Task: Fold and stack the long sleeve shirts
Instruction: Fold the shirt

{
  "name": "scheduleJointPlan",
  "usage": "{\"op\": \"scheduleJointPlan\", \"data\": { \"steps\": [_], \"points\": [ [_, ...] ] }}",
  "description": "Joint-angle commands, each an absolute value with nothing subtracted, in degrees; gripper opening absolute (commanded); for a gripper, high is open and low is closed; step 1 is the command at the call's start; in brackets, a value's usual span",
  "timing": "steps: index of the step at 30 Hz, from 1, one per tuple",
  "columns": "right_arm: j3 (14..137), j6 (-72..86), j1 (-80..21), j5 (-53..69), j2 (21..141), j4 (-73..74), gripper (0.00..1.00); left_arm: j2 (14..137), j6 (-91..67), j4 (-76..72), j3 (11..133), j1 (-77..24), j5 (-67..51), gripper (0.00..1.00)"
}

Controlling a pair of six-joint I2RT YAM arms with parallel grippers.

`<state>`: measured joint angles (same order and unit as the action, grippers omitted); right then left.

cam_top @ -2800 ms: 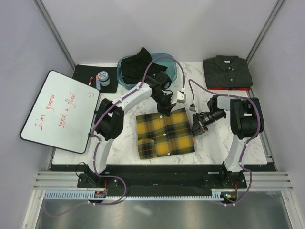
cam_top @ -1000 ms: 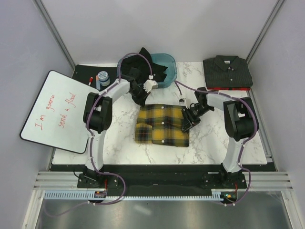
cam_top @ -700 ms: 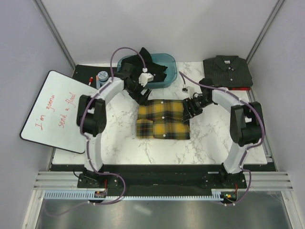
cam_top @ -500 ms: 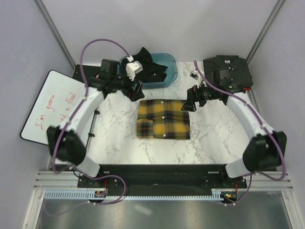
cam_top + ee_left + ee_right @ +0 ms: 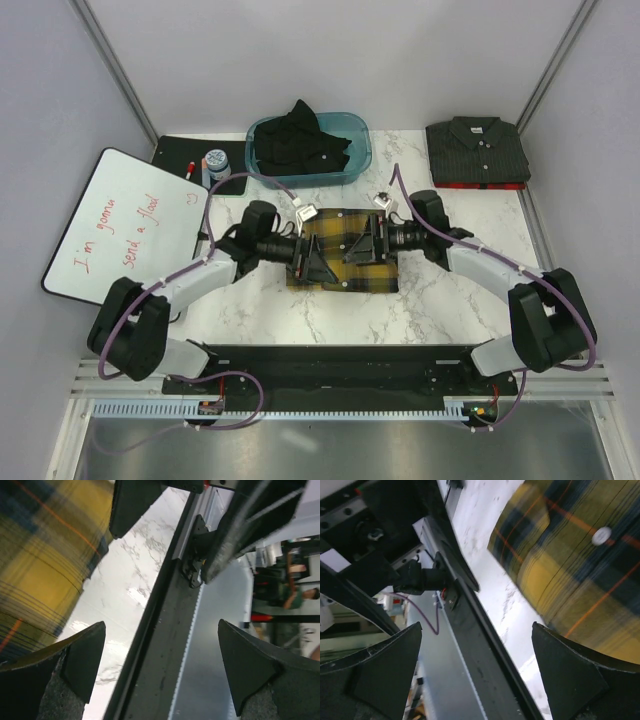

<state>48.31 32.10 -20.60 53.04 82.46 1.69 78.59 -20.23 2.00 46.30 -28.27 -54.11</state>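
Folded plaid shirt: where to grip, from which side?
Pinch both short ends through all layers, left gripper from the left, right gripper from the right. The plaid shirt lies flat, a wide limp rectangle; one grip would probably unfold it.

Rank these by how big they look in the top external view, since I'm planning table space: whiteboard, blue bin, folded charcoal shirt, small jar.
1. whiteboard, clearly largest.
2. blue bin and folded charcoal shirt: about alike, the bin perhaps slightly wider.
3. jar, smallest.

The left claw (image 5: 311, 263) and right claw (image 5: 360, 245) crowd each other above the plaid shirt (image 5: 372, 279).
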Motion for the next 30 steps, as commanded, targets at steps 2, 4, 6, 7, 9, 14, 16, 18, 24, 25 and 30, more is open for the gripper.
{"op": "scheduleJointPlan", "data": {
  "steps": [2, 4, 6, 7, 9, 14, 16, 18, 24, 25, 30],
  "points": [
    [43.3, 43.1, -22.3, 54.8, 83.6, -13.5, 0.98, 84.1, -41.7, -19.7, 41.6, -29.4, -56.3, 0.99],
    [42.3, 43.8, -22.4, 54.9, 86.5, -15.8, 0.98, 87.9, -42.3, -21.3, 41.2, -29.4, -54.8, 0.99],
    [42.4, 41.7, -22.3, 55.3, 89.4, -15.6, 0.98, 90.9, -42.5, -22.5, 41.1, -29.0, -54.4, 0.99],
    [42.5, 40.4, -22.1, 55.6, 93.0, -14.7, 0.98, 94.2, -42.4, -22.4, 41.0, -28.7, -54.2, 0.99],
    [42.2, 37.4, -21.4, 57.1, 96.9, -14.3, 0.98, 97.1, -42.6, -24.1, 39.6, -26.6, -54.1, 0.99],
    [40.1, 31.0, -17.0, 58.0, 106.1, -9.7, 0.98, 102.7, -39.4, -23.5, 36.2, -21.9, -54.1, 0.99],
    [39.5, 28.3, -14.7, 58.1, 107.7, -6.4, 0.98, 102.7, -38.7, -21.8, 34.0, -21.2, -54.2, 0.99],
    [40.4, 23.5, -12.2, 58.9, 108.1, -0.1, 0.98, 102.0, -38.1, -20.7, 32.9, -20.2, -53.9, 0.99],
    [44.1, 13.0, -11.2, 63.3, 96.7, 16.1, 0.98, 91.8, -33.8, -17.3, 31.2, -18.3, -59.4, 0.99],
    [44.5, 14.0, -11.4, 63.8, 94.3, 16.0, 0.98, 89.5, -33.6, -17.2, 31.5, -18.7, -60.4, 0.99],
    [44.2, 24.1, -18.6, 63.6, 85.2, 5.2, 0.98, 82.4, -35.9, -15.6, 34.8, -24.4, -60.1, 0.99]
  ]
}}
